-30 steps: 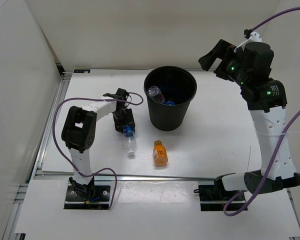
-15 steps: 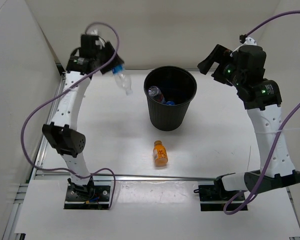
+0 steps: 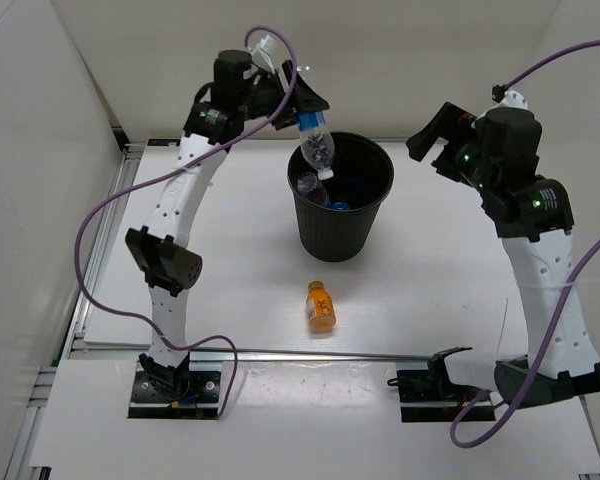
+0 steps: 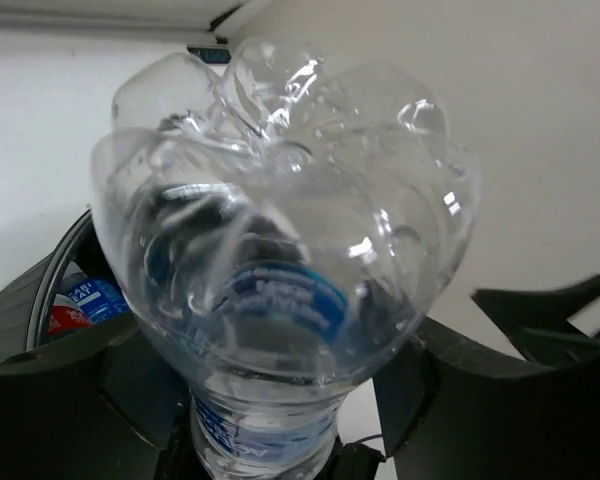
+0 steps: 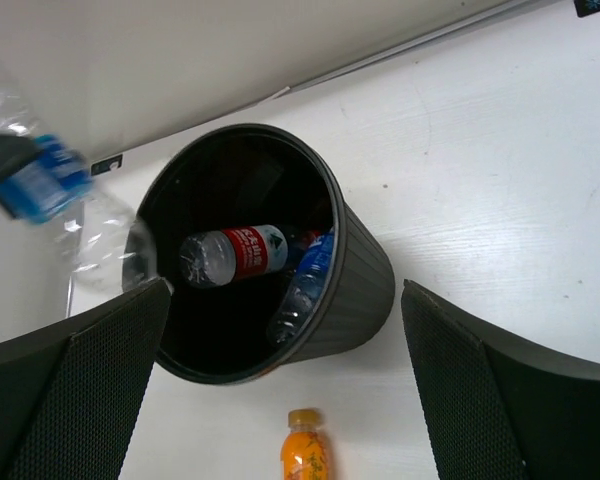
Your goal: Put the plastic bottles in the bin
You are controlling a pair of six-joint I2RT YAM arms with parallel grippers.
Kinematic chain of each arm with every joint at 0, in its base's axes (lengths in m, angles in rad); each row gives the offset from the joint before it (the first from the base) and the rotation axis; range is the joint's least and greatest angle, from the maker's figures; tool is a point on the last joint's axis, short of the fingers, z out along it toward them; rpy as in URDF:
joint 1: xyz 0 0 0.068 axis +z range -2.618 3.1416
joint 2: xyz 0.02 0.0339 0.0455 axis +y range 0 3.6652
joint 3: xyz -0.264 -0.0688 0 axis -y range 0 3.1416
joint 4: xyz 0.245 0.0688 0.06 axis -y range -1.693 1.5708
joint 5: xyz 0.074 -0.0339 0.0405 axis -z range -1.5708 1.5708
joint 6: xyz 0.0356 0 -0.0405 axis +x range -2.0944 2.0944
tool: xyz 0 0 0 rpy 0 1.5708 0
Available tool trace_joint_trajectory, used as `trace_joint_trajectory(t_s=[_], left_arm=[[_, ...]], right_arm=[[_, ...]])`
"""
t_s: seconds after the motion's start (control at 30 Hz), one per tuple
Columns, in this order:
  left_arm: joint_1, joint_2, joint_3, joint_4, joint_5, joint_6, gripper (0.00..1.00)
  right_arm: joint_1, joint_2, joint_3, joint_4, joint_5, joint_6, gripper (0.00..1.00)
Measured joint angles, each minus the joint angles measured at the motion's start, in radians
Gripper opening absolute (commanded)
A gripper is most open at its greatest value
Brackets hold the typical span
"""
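The black bin (image 3: 341, 215) stands at the table's back middle. My left gripper (image 3: 298, 108) is raised over its left rim, opening to release a clear blue-labelled bottle (image 3: 317, 148) that hangs base down over the opening; the bottle fills the left wrist view (image 4: 280, 250). A red-labelled bottle (image 5: 230, 255) and a blue-labelled bottle (image 5: 305, 285) lie inside the bin (image 5: 355, 290). The stubby orange bottle (image 3: 321, 305) lies on the table in front of the bin, also in the right wrist view (image 5: 303, 455). My right gripper (image 3: 432, 125) is open and empty, high at the bin's right.
White walls close the back and the left side. A metal rail (image 3: 280, 352) runs along the table's near edge. The right arm's purple cable (image 3: 560, 30) loops at the upper right.
My left arm lifted the clear bottle off the table, swung it up at the back left, then right to above the bin's rim. The right arm shifted slightly.
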Motion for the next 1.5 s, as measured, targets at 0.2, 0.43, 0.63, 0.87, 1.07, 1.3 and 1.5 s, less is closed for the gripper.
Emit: trace_joint_trajectory(t_s=[0.2, 0.43, 0.63, 0.87, 1.07, 1.3, 1.5], left_arm=[[-0.034, 0.129, 0.019, 0.044, 0.013, -0.065, 0.88], [-0.055, 0.130, 0.014, 0.105, 0.014, -0.077, 1.00], [-0.052, -0.104, -0.350, 0.121, -0.070, 0.026, 1.00], [-0.007, -0.376, -0.543, 0.085, -0.199, 0.171, 1.00], [-0.015, -0.483, -0.620, -0.016, -0.418, 0.214, 1.00], [0.121, -0.754, -1.023, -0.146, -0.597, 0.194, 1.00], [0.218, -0.869, -1.150, -0.214, -0.627, 0.188, 1.00]], right_arm=[[0.000, -0.090, -0.076, -0.010, 0.019, -0.001, 1.00], [0.000, -0.122, -0.101, -0.021, 0.037, -0.003, 1.00], [-0.002, -0.175, -0.191, -0.026, -0.054, -0.061, 1.00], [0.000, -0.255, -0.360, -0.034, -0.220, -0.104, 1.00], [0.142, -0.202, -0.377, -0.035, -0.335, -0.201, 1.00], [0.538, -0.080, -0.382, -0.049, -0.243, -0.266, 1.00], [0.746, 0.006, -0.521, -0.066, -0.100, -0.245, 1.00]])
